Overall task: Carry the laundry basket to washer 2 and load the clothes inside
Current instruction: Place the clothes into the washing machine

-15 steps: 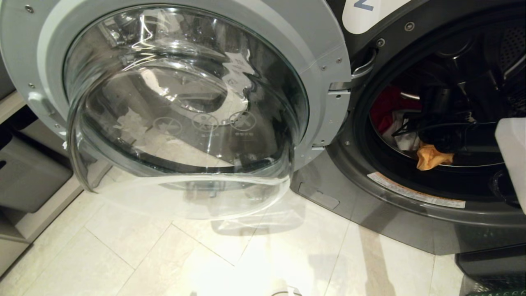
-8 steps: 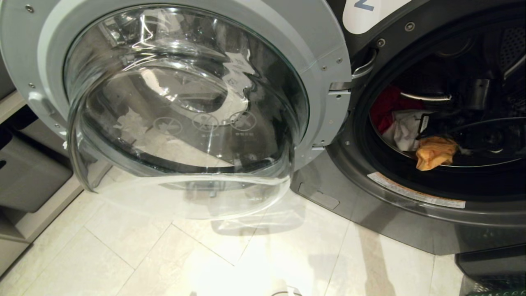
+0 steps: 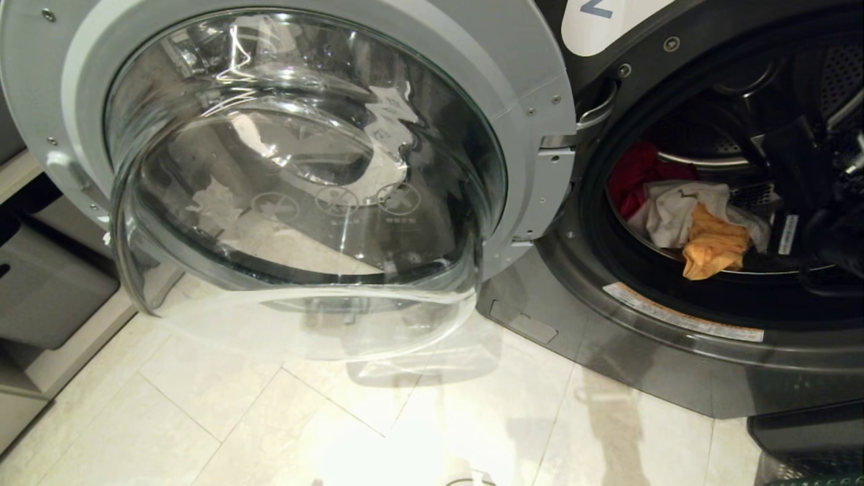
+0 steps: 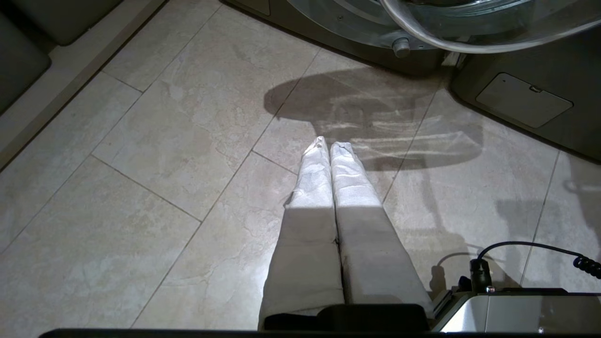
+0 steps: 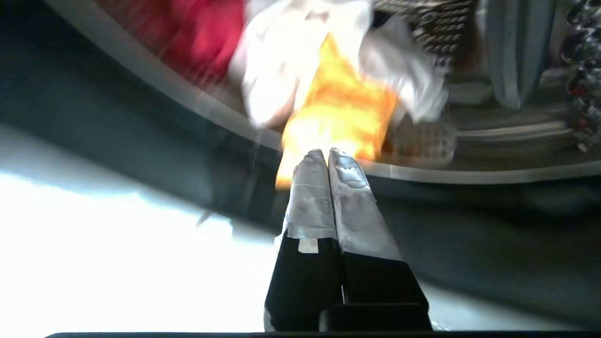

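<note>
- Pale floor tiles (image 4: 155, 155) fill the left wrist view, under the clenched, empty left gripper (image 4: 328, 146).
- Washer 2 (image 3: 648, 351) stands open, door (image 3: 304, 169) swung left.
- Only the head view shows the clothes (image 3: 695, 226) inside the drum whole.
- Right gripper (image 5: 326, 155), clenched and empty, points at them.

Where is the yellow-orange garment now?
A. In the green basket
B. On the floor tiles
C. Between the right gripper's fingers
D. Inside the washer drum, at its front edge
D: the yellow-orange garment lies in the drum of washer 2, at the front lip beside the white garment.
</note>
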You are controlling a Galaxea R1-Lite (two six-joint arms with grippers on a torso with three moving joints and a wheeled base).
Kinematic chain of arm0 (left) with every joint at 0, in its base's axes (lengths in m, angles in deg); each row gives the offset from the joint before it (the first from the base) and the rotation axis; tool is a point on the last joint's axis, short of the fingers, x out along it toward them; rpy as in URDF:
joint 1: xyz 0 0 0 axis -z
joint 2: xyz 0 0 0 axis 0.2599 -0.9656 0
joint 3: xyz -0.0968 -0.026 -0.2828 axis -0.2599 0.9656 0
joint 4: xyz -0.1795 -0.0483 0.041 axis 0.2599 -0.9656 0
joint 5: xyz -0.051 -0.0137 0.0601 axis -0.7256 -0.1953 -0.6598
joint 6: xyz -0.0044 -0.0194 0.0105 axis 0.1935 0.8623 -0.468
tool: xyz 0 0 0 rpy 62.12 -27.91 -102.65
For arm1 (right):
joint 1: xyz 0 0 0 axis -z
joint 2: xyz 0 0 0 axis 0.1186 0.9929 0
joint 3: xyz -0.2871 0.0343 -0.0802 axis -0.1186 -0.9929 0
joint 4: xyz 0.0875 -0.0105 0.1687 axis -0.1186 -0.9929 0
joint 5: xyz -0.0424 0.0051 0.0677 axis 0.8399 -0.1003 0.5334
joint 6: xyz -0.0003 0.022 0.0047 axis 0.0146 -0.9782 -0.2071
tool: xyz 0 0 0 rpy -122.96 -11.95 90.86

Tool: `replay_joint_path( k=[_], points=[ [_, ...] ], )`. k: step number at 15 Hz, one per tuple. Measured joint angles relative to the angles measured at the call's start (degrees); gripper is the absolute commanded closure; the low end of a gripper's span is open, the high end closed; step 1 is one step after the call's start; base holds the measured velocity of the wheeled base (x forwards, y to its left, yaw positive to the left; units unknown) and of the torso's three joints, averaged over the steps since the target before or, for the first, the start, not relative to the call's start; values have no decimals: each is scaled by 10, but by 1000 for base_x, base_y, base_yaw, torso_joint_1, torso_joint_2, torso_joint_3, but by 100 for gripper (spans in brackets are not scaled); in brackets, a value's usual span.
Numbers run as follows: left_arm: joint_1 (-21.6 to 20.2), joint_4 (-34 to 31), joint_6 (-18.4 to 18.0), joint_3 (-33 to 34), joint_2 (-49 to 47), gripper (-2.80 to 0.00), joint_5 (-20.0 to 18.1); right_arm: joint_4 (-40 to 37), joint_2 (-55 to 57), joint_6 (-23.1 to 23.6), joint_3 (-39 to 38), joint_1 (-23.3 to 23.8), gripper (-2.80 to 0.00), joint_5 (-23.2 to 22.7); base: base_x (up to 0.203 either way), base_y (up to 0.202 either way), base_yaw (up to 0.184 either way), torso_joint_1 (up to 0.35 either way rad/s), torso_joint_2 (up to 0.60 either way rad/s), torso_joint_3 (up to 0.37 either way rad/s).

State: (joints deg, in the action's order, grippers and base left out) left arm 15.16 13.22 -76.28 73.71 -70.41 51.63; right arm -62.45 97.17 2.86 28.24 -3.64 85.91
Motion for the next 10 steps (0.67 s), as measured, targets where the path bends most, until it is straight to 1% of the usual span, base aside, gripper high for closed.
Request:
replay_joint_path(
  k=[1,3,5,7,8,9,10],
  points=[
    [0,0,0,0,0,0,0,-17,-39,18,-28,-1,0,-30,0,0,0,0,0,0],
    [0,0,0,0,0,0,0,-77,-102,50,-60,-2,0,-114,0,0,0,0,0,0],
    [0,0,0,0,0,0,0,-135,-143,62,-70,-7,0,-223,0,0,0,0,0,0],
    [0,0,0,0,0,0,0,-149,-179,62,-83,-9,0,-341,0,0,0,0,0,0],
    [0,0,0,0,0,0,0,-152,-198,61,-100,-10,0,-386,0,0,0,0,0,0],
    [0,0,0,0,0,0,0,-159,-217,60,-119,-10,0,-413,0,0,0,0,0,0],
    [0,0,0,0,0,0,0,-182,-232,62,-134,-11,0,-412,0,0,0,0,0,0]
  ],
)
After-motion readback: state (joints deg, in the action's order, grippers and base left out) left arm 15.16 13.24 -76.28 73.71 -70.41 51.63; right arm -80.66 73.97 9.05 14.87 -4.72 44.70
